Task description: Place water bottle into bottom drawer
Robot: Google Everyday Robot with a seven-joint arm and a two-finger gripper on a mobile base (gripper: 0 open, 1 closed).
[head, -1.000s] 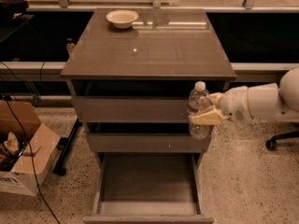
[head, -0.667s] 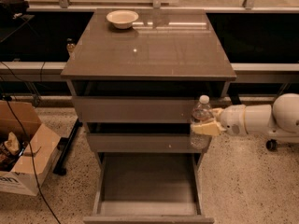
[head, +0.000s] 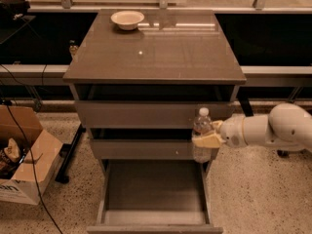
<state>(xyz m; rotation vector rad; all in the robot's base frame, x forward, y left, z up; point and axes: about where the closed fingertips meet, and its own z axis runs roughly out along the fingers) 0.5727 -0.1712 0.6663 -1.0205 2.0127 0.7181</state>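
The water bottle [head: 201, 126] is clear with a white cap and stands upright in my gripper [head: 206, 139], which is shut on its middle. My white arm reaches in from the right. The bottle hangs in front of the right end of the middle drawer, above the right rear corner of the bottom drawer [head: 153, 218]. That drawer is pulled out wide, and its inside shows nothing in it.
The grey-brown cabinet [head: 156, 57] has a white bowl [head: 127, 19] on its top at the back left. An open cardboard box [head: 22, 165] with cables sits on the floor at the left. Speckled floor lies to the right.
My gripper has carried the bottle down and slightly to the left, from beside the top drawer front to the level of the middle drawer front.
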